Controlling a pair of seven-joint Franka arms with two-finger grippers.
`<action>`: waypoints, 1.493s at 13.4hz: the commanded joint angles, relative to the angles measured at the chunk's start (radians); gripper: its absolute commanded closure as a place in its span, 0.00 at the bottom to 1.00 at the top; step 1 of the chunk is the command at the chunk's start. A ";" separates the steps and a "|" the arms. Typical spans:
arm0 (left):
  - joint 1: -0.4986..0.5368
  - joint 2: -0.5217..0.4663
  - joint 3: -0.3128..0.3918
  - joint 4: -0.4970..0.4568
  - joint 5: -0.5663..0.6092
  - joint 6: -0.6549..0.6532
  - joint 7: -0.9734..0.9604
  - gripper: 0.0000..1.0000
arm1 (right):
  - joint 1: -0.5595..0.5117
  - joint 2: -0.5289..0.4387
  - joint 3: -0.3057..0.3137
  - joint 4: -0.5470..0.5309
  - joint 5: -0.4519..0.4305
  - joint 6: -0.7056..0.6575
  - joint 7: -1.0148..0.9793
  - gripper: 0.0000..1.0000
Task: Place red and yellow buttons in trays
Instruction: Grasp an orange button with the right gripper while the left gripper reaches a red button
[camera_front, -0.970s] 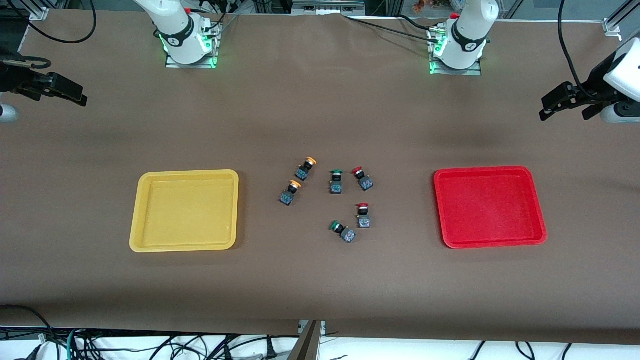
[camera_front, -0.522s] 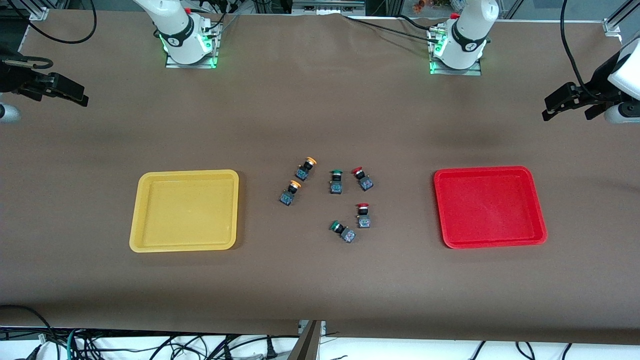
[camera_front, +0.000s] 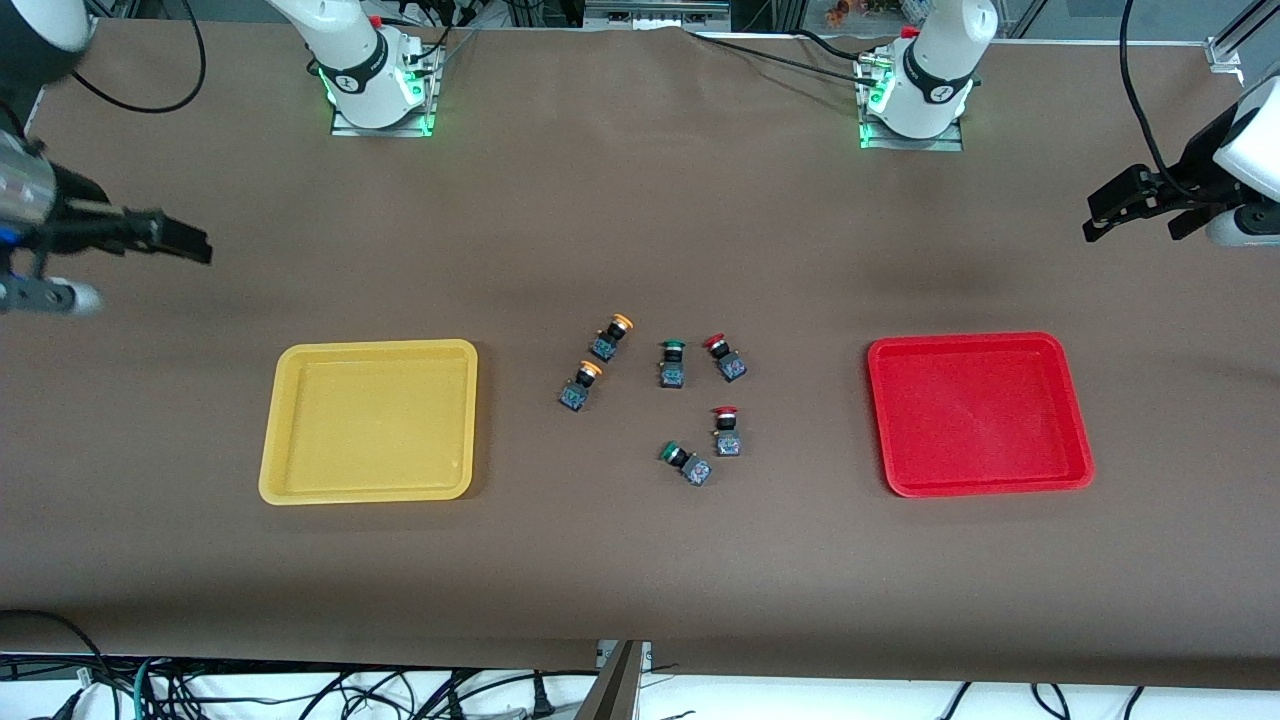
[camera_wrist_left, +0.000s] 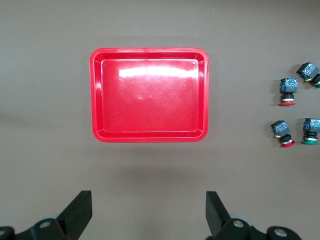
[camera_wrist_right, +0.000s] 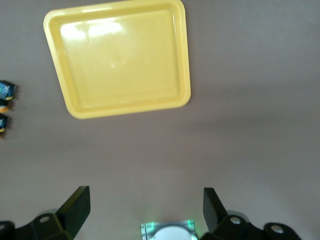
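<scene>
In the front view we find the right gripper (camera_front: 175, 237) displaced from its position of a second ago: it now sits lower in that view and closer to the yellow tray (camera_front: 370, 421), over bare table at the right arm's end, which we read as the start of an approach, while the left gripper (camera_front: 1115, 208) has barely shifted and waits over the table at the left arm's end. Both trays are empty, and no button has moved. The two yellow buttons (camera_front: 598, 360) and the two red buttons (camera_front: 724, 390) lie in the central cluster with the green-capped switches (camera_front: 673, 362), well apart from either set of fingers, so the task has not begun in earnest. In the left wrist view we see what the front view cannot resolve: the fingers (camera_wrist_left: 80, 211) stand wide apart and hold nothing, with the red tray (camera_wrist_left: 149, 95) ahead of the fingertips and both red buttons off to one side. In the right wrist view the fingers (camera_wrist_right: 77, 203) are likewise spread and empty, the yellow tray lies ahead of them, and only the edges of the yellow buttons show at the frame border.
</scene>
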 joint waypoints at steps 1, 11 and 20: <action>0.007 0.011 -0.003 0.027 -0.026 -0.022 0.025 0.00 | 0.078 0.113 0.004 0.013 0.003 0.099 0.037 0.00; -0.027 0.228 -0.175 0.071 -0.075 0.130 -0.059 0.00 | 0.429 0.494 0.002 0.013 0.070 0.679 0.977 0.00; -0.240 0.813 -0.223 0.288 -0.072 0.558 -0.358 0.00 | 0.532 0.644 0.002 0.009 0.078 0.872 1.066 0.09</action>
